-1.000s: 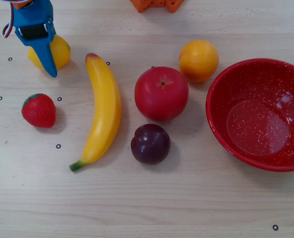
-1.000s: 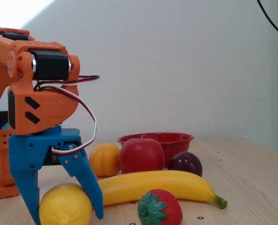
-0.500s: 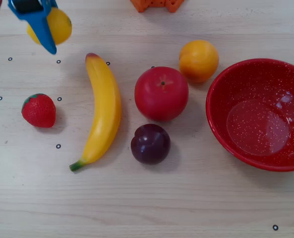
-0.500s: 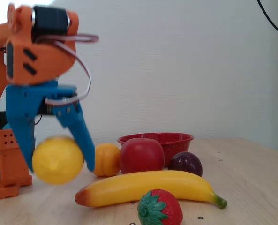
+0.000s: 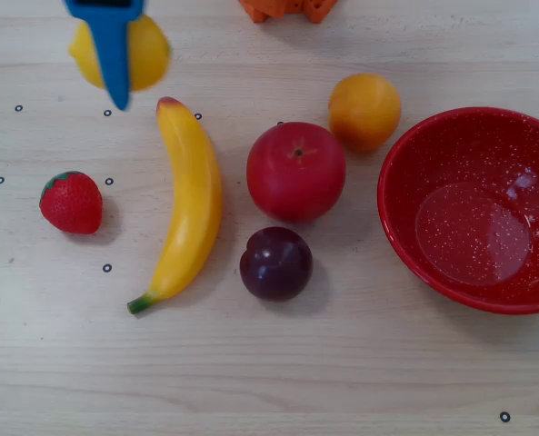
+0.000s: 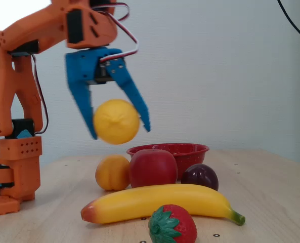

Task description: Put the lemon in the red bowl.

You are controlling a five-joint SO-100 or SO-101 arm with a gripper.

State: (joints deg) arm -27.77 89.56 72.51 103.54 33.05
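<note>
In the overhead view the strawberry lies at the nine o'clock edge of the counter. Up at eleven o'clock the blue gripper holds the lemon clamped between its two fingers, one finger crossing the top of the fruit. The fixed view shows the same hold from the side: the gripper hangs from the orange arm with the lemon lifted well clear of the counter and of the other fruit.

Next to the right in the overhead view lies the banana, running from twelve toward six o'clock. Then come the red apple near the centre, the dark plum just below it at six o'clock, and the orange at one o'clock. The red bowl sits at three o'clock, empty, well apart from the lemon.

The lemon looks smooth and glossy, so it is probably slippery, and its oval shape could let it roll or squirt out of a two-finger pinch. It seems light and firm, likely a plastic prop, so it should not crush. The hold across the widest part of its middle looks like the soundest place, since the tapered ends would give the fingers less to bear on. The carry has to pass over the banana, apple and orange, so keeping height matters until the fruit is above the bowl.
</note>
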